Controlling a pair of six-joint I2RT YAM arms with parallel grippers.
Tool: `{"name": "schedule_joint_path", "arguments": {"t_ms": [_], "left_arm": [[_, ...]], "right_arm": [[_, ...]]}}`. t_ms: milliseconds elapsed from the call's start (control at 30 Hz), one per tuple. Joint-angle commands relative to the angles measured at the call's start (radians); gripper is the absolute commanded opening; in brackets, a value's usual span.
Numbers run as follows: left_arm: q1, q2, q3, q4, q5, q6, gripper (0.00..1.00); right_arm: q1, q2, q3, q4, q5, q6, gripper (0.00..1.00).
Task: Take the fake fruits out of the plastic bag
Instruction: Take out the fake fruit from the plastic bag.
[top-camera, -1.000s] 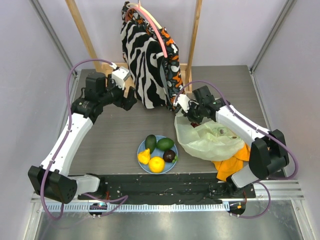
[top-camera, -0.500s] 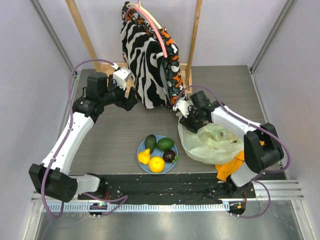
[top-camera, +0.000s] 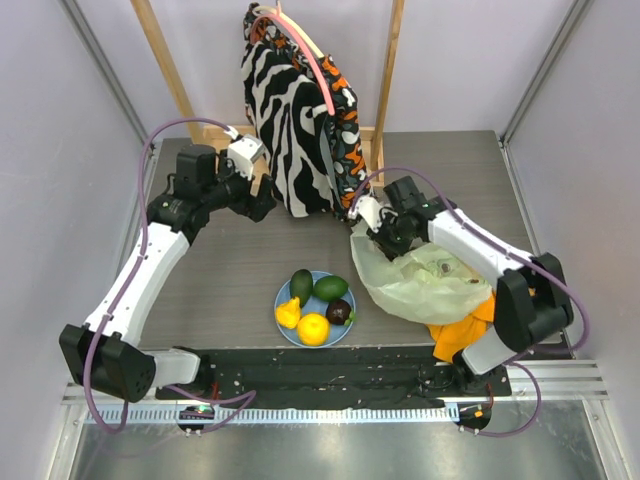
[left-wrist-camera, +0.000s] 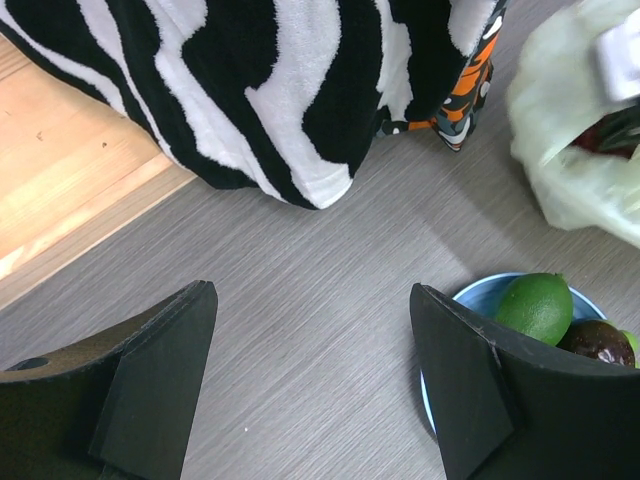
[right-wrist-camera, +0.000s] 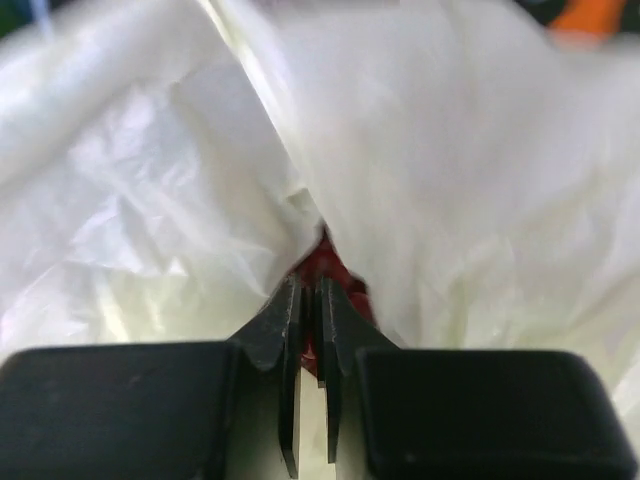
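The plastic bag (top-camera: 420, 285) lies crumpled at the right, pale yellow-green, with a dark lump (top-camera: 440, 265) showing through the film. My right gripper (top-camera: 378, 240) is at the bag's raised left edge. In the right wrist view its jaws (right-wrist-camera: 312, 288) are pinched on a fold of the bag (right-wrist-camera: 450, 150), and something red (right-wrist-camera: 325, 258) shows at the tips. Several fake fruits rest on the blue plate (top-camera: 285, 298): two avocados (top-camera: 301, 285) (top-camera: 330, 288), a yellow bell pepper (top-camera: 288, 313), an orange (top-camera: 313, 329), a dark purple one (top-camera: 340, 311). My left gripper (top-camera: 262, 197) hangs open over bare table (left-wrist-camera: 312, 292).
A zebra-patterned garment (top-camera: 290, 120) hangs from a wooden frame (top-camera: 165, 60) at the back centre, just right of the left gripper. An orange cloth (top-camera: 465, 330) lies under the bag's near right side. The left wrist view catches the plate rim (left-wrist-camera: 470, 292) and an avocado (left-wrist-camera: 535, 305).
The right gripper let go of the bag's left edge, opened, shifted slightly, and has closed on that edge again. The left arm has not moved.
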Motion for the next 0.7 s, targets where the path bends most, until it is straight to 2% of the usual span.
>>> {"name": "schedule_joint_path", "arguments": {"t_ms": [0, 133, 367, 467, 500, 533, 600, 667], "left_arm": [[-0.004, 0.005, 0.017, 0.025, 0.006, 0.016, 0.82], [-0.004, 0.020, 0.026, 0.028, 0.007, 0.016, 0.83], [-0.006, 0.020, 0.044, 0.032, -0.001, 0.026, 0.83], [-0.013, 0.009, 0.041, 0.032, 0.015, 0.020, 0.83], [-0.016, 0.006, 0.040, 0.033, 0.019, 0.017, 0.83], [-0.019, 0.003, 0.040, 0.035, 0.022, 0.017, 0.83], [-0.028, -0.003, 0.035, 0.038, 0.029, 0.017, 0.83], [-0.038, -0.009, 0.027, 0.044, 0.041, 0.019, 0.83]], "right_arm": [[0.000, -0.159, 0.136, -0.094, -0.015, -0.027, 0.08], [0.006, -0.184, 0.235, -0.180, 0.000, -0.023, 0.08], [0.006, -0.236, 0.170, -0.156, 0.064, -0.052, 0.08], [0.003, -0.236, 0.046, -0.133, 0.274, -0.107, 0.05], [-0.021, -0.242, -0.037, -0.119, 0.378, -0.185, 0.02], [-0.055, -0.253, -0.075, -0.073, 0.406, -0.222, 0.01], [-0.189, -0.280, -0.122, -0.053, 0.414, -0.279, 0.01], [-0.250, -0.288, -0.108, -0.067, 0.407, -0.310, 0.01]]}}
